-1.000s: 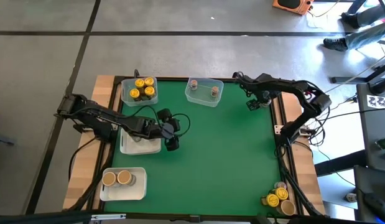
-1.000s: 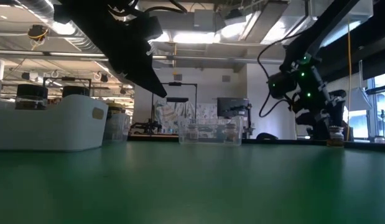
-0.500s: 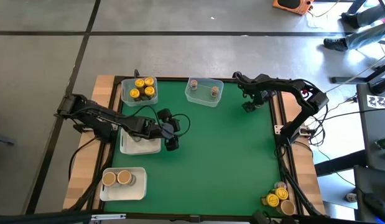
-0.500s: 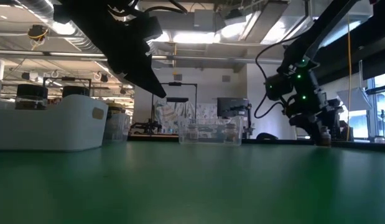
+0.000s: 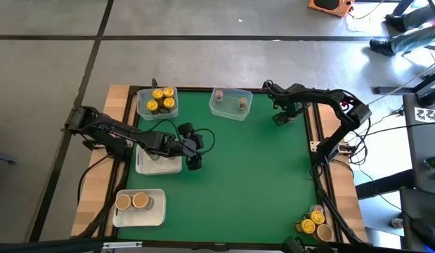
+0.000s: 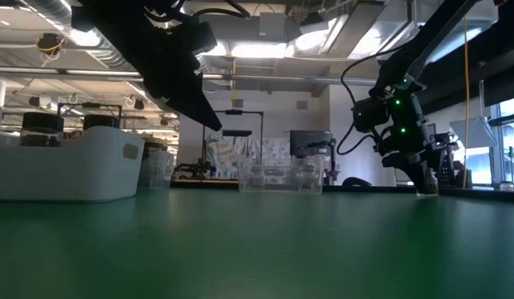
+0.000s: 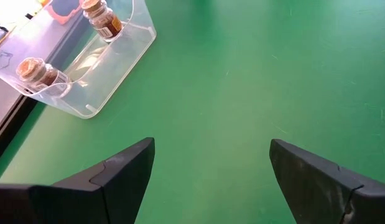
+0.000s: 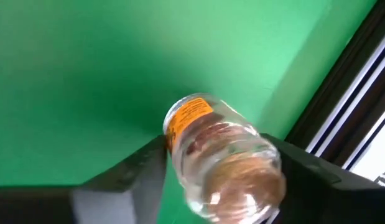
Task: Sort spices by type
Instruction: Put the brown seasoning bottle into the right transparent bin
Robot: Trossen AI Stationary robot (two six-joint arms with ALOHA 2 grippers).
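Observation:
In the right wrist view a small glass spice jar (image 8: 220, 158) with an orange label and brownish filling sits between the fingers of my right gripper (image 8: 218, 163). That gripper (image 5: 279, 119) is near the table's far right corner, pointing steeply down and closing on the jar. My left gripper (image 5: 194, 160) hangs open over the green mat left of centre, with nothing between its fingers (image 7: 211, 155). A clear tub (image 5: 230, 104) at the far edge holds two jars (image 7: 38, 70). Another tub (image 5: 158, 102) holds yellow-lidded jars. My right gripper is about to pinch the jar's round side wall (image 8: 173, 146) between its two fingers, one on each side. The fingers come from above, slanting down. The jar's top end faces the wrist camera and its labelled lower part points at the mat. Whether it rests on the mat I cannot tell.
A white tray (image 5: 159, 161) lies beside my left gripper. A second white tray (image 5: 154, 211) at the near left holds two tan-lidded jars. Several more jars (image 5: 314, 223) stand at the near right corner. The table's dark right border (image 8: 341, 106) runs close to the jar at my right gripper.
My right gripper has moved a little toward the table's left edge and down to the mat, tipping more steeply downward. The jar that stood beside its fingertips in the low view is now between them, still partly in sight.

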